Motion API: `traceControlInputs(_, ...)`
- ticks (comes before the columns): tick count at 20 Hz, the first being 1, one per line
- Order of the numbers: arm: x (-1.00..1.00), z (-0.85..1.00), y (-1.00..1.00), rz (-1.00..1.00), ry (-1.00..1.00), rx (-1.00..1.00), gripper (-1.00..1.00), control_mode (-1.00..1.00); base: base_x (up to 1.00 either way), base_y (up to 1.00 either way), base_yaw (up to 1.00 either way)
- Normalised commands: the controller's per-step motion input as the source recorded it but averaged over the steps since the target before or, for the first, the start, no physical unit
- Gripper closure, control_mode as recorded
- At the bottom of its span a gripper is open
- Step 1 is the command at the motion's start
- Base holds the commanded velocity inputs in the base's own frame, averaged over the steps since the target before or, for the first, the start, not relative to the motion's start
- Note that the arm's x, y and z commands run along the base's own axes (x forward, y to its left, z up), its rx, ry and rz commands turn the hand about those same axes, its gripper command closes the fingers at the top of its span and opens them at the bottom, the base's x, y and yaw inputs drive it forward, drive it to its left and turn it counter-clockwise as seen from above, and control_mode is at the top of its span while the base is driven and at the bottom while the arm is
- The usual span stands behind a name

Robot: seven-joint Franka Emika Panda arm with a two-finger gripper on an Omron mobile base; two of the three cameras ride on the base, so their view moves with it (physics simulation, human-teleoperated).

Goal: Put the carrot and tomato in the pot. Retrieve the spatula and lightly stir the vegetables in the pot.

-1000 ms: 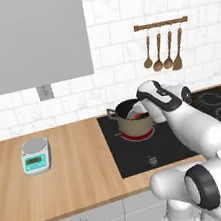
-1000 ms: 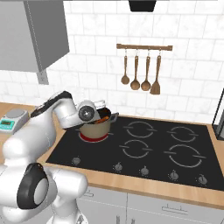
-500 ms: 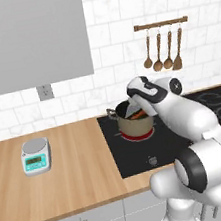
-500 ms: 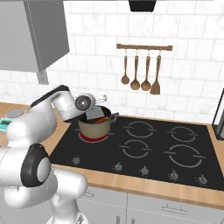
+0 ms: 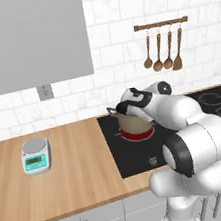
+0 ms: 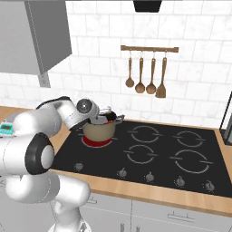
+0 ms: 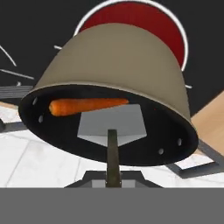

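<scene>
over the hob: tool [image 7: 113, 181] sits above the pot, jaws closed tight on the spatula handle
tool state: shut down narrow, gripping the thin dark handle of the spatula [image 7: 111, 124]; handle runs up from between the fingertips in the hand view
spatula: flat grey squarish blade is inside the pot, down against the dark inside, just below the carrot in the hand view
carrot: orange tapered stick [image 7: 85, 106] lying in the pot, thick end to the left of the hand view, thin tip touching or overlapping the top edge of the blade
pot: tan-beige, black inside [image 7: 120, 61]; stands on the glowing red burner [image 5: 136, 135] at the near left of the black hob [image 6: 154, 154]; also seen at [image 5: 134, 123] and [image 6: 99, 130]
tomato: cannot pick it out in the pot; a bit of red-orange shows at the rim in the right base view, too small to tell
arm: white arm reaches from the base over the pot, wrist right above the rim [image 5: 136, 101]
bench: wooden top [image 5: 67, 175] left of the hob, small kitchen scale [image 5: 36, 156] on it, well apart from the pot
wall: wooden spoons and a wooden spatula hang from a rail [image 6: 149, 48] on white tiles behind the hob
</scene>
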Motion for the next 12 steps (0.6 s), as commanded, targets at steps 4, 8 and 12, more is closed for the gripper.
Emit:
traceControlInputs(4, -0.01, 0.71, 0.00, -0.06, 0.00, 0.09, 1.00, -1.00, 0.00, 0.00, 0.00)
traceControlInputs(8, -0.10, 1.00, 0.00, -0.08, 0.03, 0.13, 1.00, -1.00, 0.00, 0.00, 0.00)
traceControlInputs(12, -0.08, 0.81, 0.04, -0.08, 0.20, 0.12, 1.00, -1.00, 0.00, 0.00, 0.00)
